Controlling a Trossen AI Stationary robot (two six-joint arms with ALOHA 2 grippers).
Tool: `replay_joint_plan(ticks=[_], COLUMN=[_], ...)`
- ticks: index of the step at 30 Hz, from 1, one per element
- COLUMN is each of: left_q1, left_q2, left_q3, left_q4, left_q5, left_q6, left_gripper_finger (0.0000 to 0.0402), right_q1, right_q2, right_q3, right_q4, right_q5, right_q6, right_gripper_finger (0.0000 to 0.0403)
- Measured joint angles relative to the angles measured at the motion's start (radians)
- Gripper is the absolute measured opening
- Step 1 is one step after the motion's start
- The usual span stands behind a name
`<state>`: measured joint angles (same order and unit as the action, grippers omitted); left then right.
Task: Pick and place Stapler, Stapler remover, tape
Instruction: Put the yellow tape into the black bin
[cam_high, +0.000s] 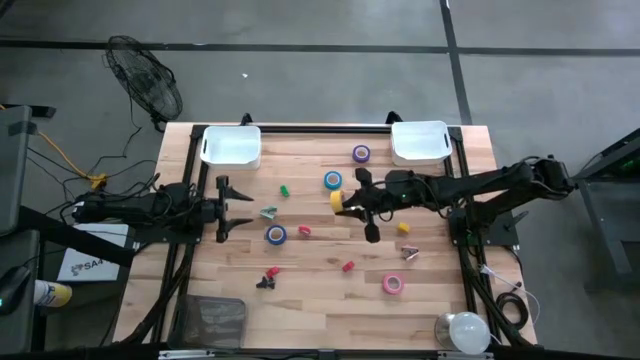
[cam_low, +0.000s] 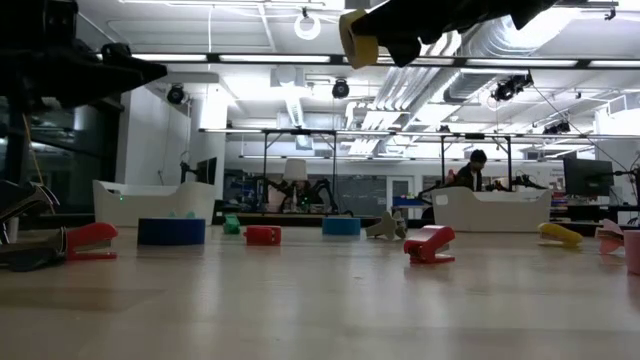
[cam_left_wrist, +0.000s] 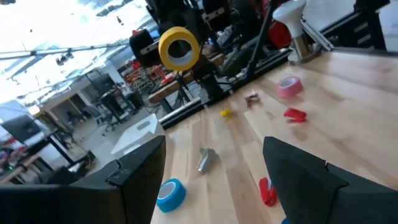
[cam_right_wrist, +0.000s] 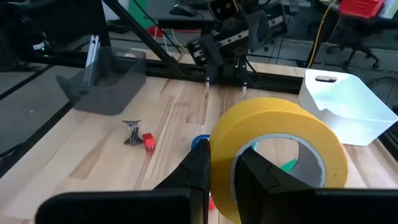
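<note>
In the right wrist view the yellow tape roll (cam_right_wrist: 280, 158) hides most of the blue tape roll (cam_right_wrist: 200, 142) behind it and is itself cut off at the lower edge.

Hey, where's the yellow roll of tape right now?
The yellow tape roll is held off the table in the shut right gripper, near the table's middle in the high view, just below a blue tape roll.

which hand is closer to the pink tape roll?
Right. The right hand, holding a yellow tape roll, hangs up-table of the pink tape roll; the left hand waits, open, far across the table.
</note>
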<state>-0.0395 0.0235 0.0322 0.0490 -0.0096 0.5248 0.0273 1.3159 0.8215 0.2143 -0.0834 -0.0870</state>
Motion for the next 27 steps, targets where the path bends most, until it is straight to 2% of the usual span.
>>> replay_joint_plan(ticks=[7, 11, 15, 19, 24, 27], left_q1=[0.0, 0.0, 0.0, 0.0, 0.0, 0.0], left_q2=[0.0, 0.0, 0.0, 0.001, 0.008, 0.014], left_q3=[0.0, 0.0, 0.0, 0.0, 0.0, 0.0], left_q4=[0.02, 0.028, 0.023, 0.061, 0.138, 0.177], left_q5=[-0.035, -0.258, -0.369, -0.348, -0.262, -0.254], left_q6=[-0.045, -0.104, -0.121, -0.107, -0.084, -0.09], left_gripper_finger=[0.0266, 0.0266, 0.0266, 0.0266, 0.0266, 0.0266], right_q1=[0.0, 0.0, 0.0, -0.002, -0.009, -0.022], right_q2=[0.0, 0.013, 0.064, 0.14, 0.237, 0.287], right_q3=[0.0, 0.0, 0.0, 0.0, 0.002, 0.02], right_q4=[0.0, 0.017, 0.079, 0.194, 0.394, 0.473], right_q5=[0.001, 0.001, -0.002, -0.068, -0.214, -0.309], right_q6=[-0.001, -0.004, -0.011, -0.015, -0.04, -0.054], right_gripper_finger=[0.0034, 0.0034, 0.0034, 0.0034, 0.0034, 0.0034])
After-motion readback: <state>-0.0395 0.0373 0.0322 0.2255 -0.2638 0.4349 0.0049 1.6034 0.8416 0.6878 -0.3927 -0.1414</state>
